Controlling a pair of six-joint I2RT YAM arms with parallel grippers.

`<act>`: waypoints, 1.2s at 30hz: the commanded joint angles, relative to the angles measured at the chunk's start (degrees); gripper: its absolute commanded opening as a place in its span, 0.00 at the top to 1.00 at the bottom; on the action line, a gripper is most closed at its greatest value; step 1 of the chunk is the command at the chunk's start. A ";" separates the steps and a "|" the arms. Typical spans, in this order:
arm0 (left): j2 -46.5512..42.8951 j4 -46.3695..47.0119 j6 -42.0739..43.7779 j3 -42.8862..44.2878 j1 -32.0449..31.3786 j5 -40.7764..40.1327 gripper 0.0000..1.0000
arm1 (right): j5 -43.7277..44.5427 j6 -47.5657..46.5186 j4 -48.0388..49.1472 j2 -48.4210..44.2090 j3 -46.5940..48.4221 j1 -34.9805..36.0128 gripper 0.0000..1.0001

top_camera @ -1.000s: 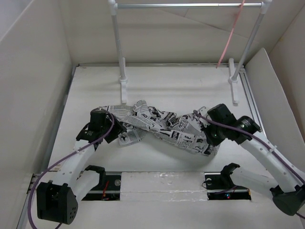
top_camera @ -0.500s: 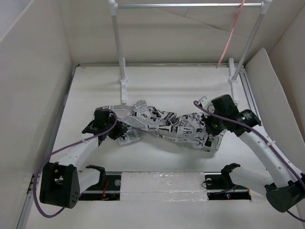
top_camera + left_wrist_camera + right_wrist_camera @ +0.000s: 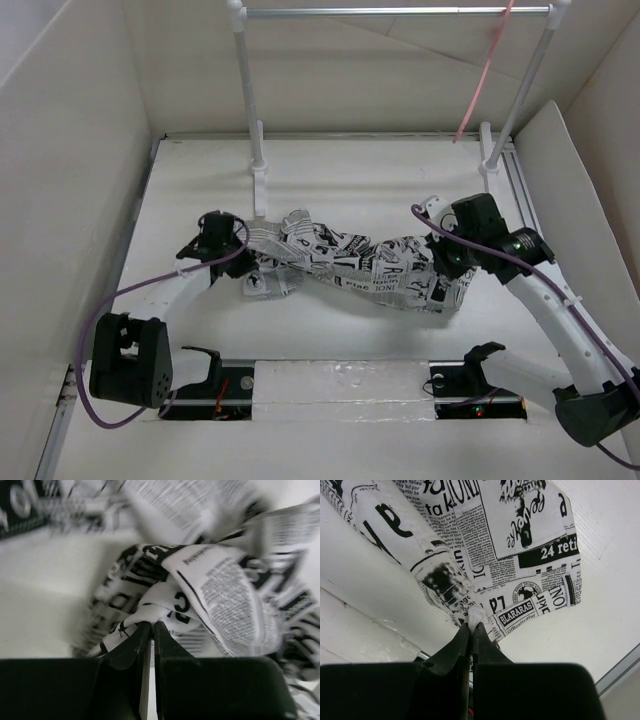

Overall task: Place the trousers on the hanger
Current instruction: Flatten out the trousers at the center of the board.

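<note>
The newspaper-print trousers lie bunched across the middle of the table, stretched between both arms. At their left end my left gripper is shut on a fold of the cloth; the left wrist view shows the fingertips pinching the trousers. At the right end my right gripper is shut on a small tuft at the edge of the trousers, which hang from its tips. The pale pink hanger hangs from the silver bar at the far right, away from both grippers.
A rack of two white posts and a silver bar stands at the back of the table. White walls enclose the table on the left, the back and the right. A slanted white panel stands at the right.
The left gripper has shut on the left end of the trousers and its arm has swung further back. The right arm has moved slightly back with its end, pulling the cloth straighter.
</note>
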 commanded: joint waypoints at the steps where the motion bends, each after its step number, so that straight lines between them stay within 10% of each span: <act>1: -2.45 -3.51 5.94 15.36 0.55 -3.44 1.00 | -0.34 -1.45 2.59 -1.96 1.82 -1.35 1.00; 8: -7.45 -24.77 16.05 47.28 2.39 -19.42 1.00 | -10.43 -2.76 -2.24 -6.18 0.60 0.38 1.00; 19: -29.50 -32.80 2.53 26.67 2.39 -51.51 1.00 | -16.53 5.23 -1.45 -7.59 -14.61 22.28 1.00; 21: -30.57 -32.45 1.92 25.42 2.39 -53.80 0.83 | -14.51 4.18 -4.25 -6.02 -14.26 22.80 1.00; 24: -30.40 -33.67 -0.63 26.04 2.39 -55.12 0.18 | -13.79 4.35 -6.64 -6.70 -13.73 23.34 0.95; 26: -30.05 -32.98 -1.26 26.30 2.39 -54.69 0.08 | -11.35 4.27 -8.22 -7.23 -11.99 23.34 0.54; 30: -28.39 -24.81 4.98 25.34 2.39 -47.33 0.14 | -5.89 4.71 -5.86 -6.80 -6.64 18.26 0.32; 33: -22.77 -16.99 12.27 24.81 2.39 -36.82 0.17 | -4.21 2.86 0.81 -2.59 -5.21 6.32 0.37; 36: -11.18 -15.31 13.87 26.91 0.39 -28.34 0.17 | -4.56 3.12 11.88 1.80 -7.40 -9.10 0.86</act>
